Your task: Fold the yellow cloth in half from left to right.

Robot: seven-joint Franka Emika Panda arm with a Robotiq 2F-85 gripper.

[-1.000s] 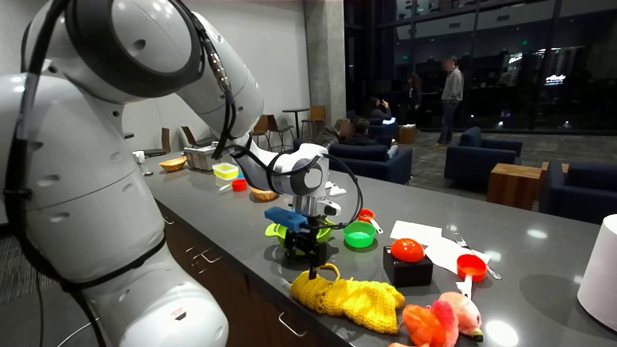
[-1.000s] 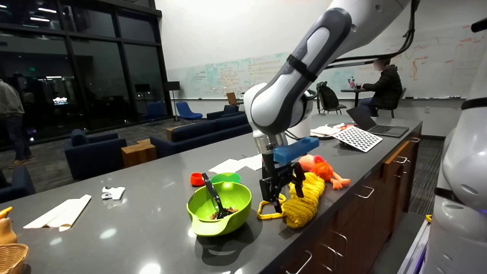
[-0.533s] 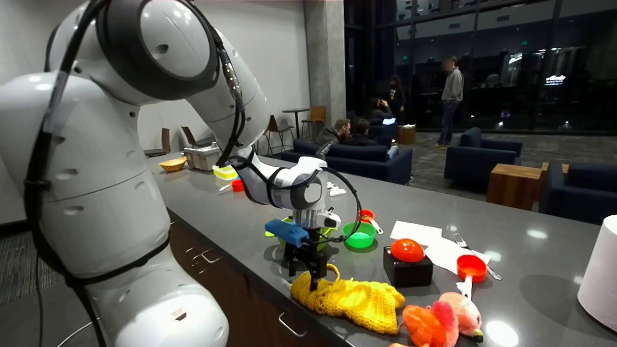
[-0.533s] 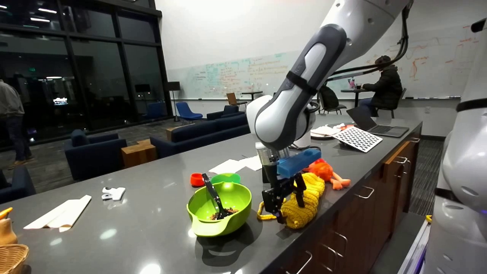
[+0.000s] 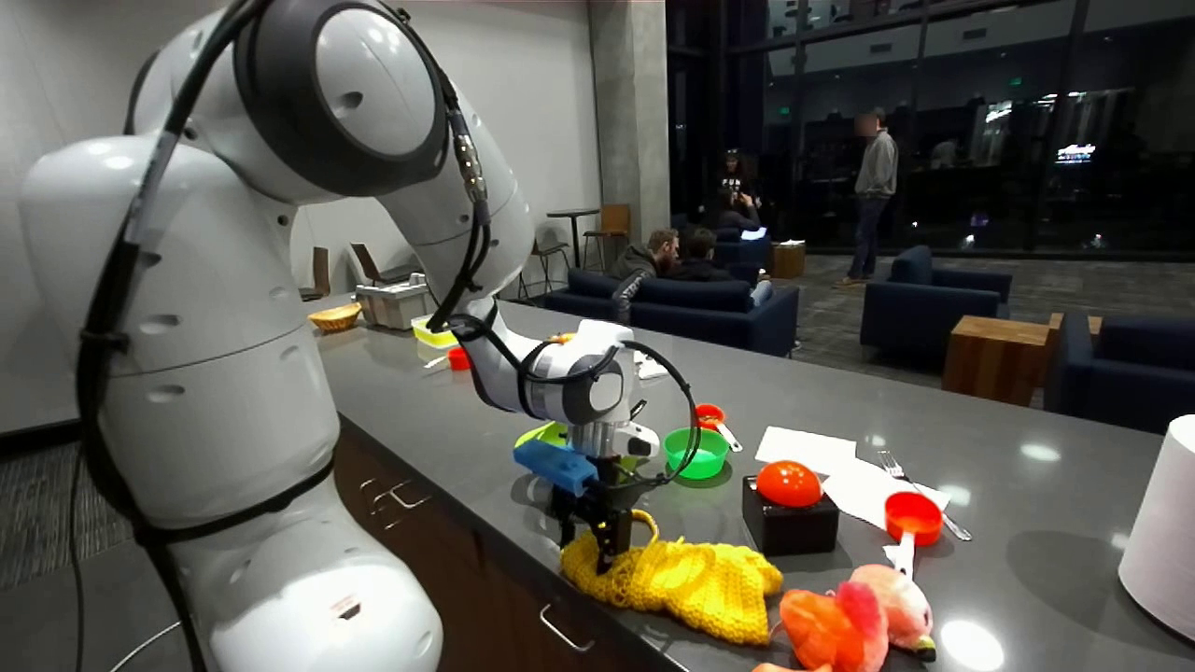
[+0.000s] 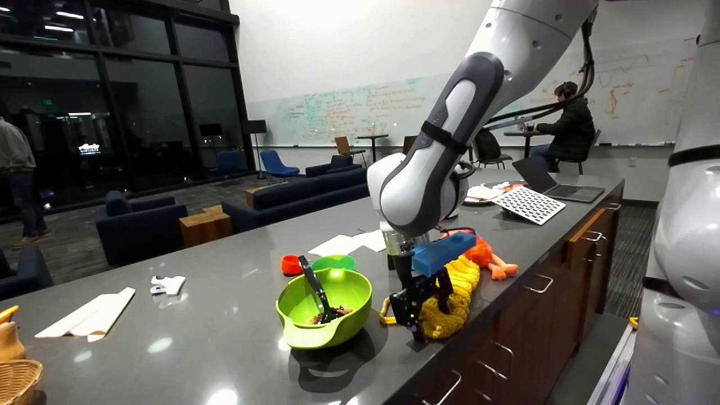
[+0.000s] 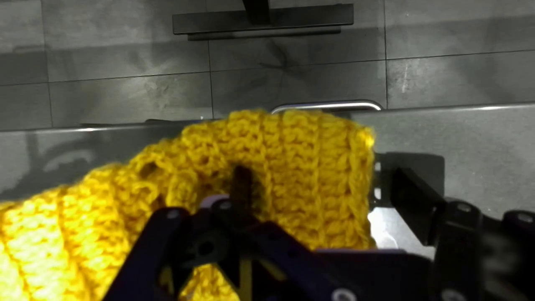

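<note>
The yellow knitted cloth lies as a long bunched strip near the counter's edge; it also shows in an exterior view and the wrist view. A thin yellow loop sticks out beside it. My gripper points down at the end of the cloth nearer the green bowl. In the wrist view my gripper is open across that end. One finger sinks into a dip in the cloth. The other finger stands just past the cloth's end, over bare counter.
A green bowl with a black-handled utensil stands close to the gripper. A black box with a red dome stands behind the cloth. Orange and pink plush toys lie at its far end. The counter edge runs close alongside.
My gripper has come down toward the counter, its fingertips now lower around the cloth's near end. The jaws stay open. The cloth looks almost the same, with its end slightly shifted.
</note>
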